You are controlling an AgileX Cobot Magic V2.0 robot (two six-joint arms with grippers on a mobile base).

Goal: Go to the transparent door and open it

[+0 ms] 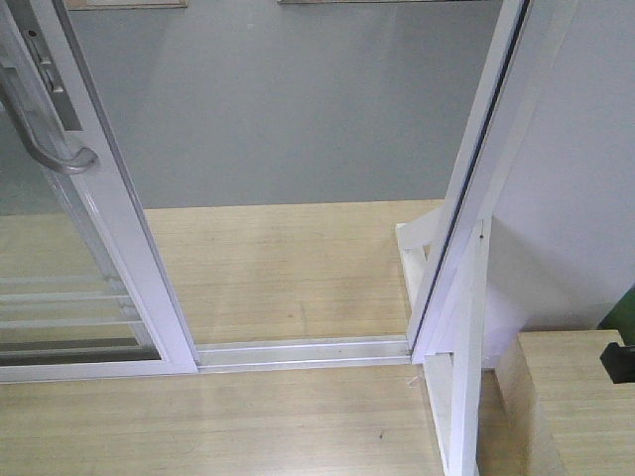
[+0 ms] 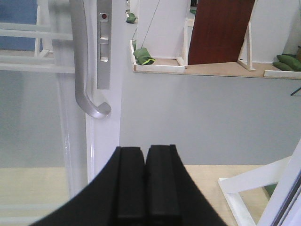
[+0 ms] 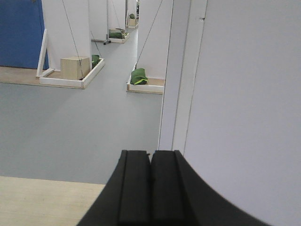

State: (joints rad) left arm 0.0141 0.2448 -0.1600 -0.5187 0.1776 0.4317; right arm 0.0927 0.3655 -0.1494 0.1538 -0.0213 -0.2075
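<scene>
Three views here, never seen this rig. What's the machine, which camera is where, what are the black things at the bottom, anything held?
It is a two-armed robot on a mobile base. The front-facing view looks down at a wooden floor, where the transparent door stands slid to the left, leaving an open gap over the floor track. Its curved grey handle sits near the frame edge. The other two views come from cameras on the wrists. The black shapes are the grippers: the left gripper, near the handle, and the right gripper, beside a white wall panel. On both, the fingers are pressed together and hold nothing.
</scene>
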